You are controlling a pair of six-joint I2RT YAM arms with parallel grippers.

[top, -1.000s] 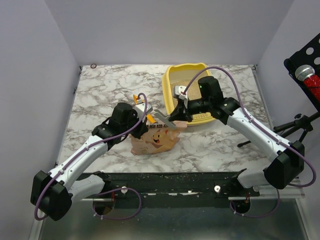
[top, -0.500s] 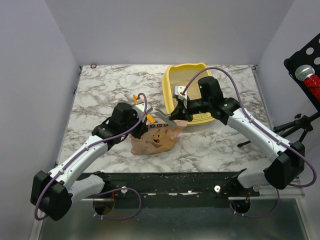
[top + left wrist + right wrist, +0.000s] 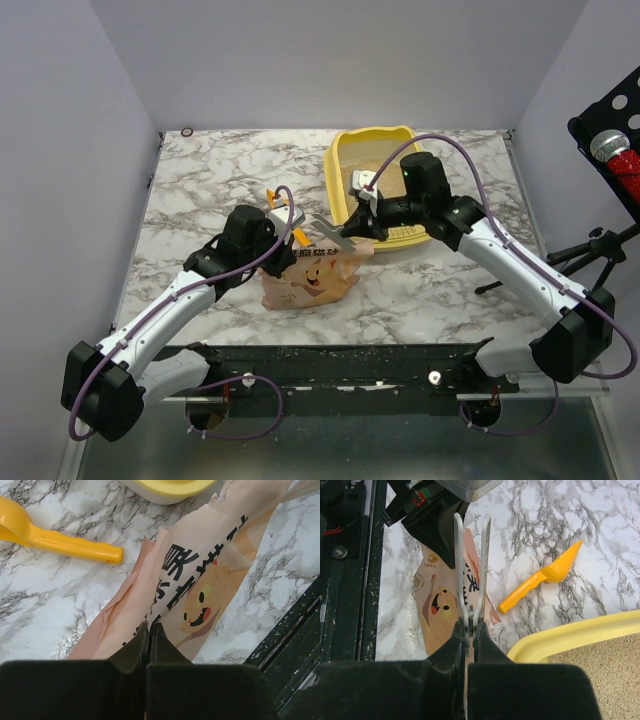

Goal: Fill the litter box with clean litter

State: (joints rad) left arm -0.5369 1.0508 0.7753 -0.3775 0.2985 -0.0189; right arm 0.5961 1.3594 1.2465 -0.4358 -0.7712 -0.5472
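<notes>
The yellow litter box (image 3: 338,160) stands at the back right and holds beige litter (image 3: 385,152); its rim (image 3: 560,640) and litter (image 3: 602,660) show in the right wrist view, and its corner (image 3: 165,487) in the left wrist view. The pinkish-tan bag (image 3: 312,280) with a cartoon cat stands in front of it. My left gripper (image 3: 290,242) is shut on the bag's top edge (image 3: 200,570), its fingertips (image 3: 149,626) pressed together. My right gripper (image 3: 357,230) is shut on grey metal scissors (image 3: 470,555), which point over the bag (image 3: 435,605) with blades slightly apart.
An orange scoop (image 3: 272,198) lies on the marble table left of the litter box, behind the bag; it also shows in the left wrist view (image 3: 50,535) and the right wrist view (image 3: 545,577). A black rail (image 3: 340,358) runs along the near table edge. A small ring (image 3: 187,131) lies at the back left.
My right gripper has shifted slightly back and right with the scissors. The left gripper and the bag have stayed in place.
</notes>
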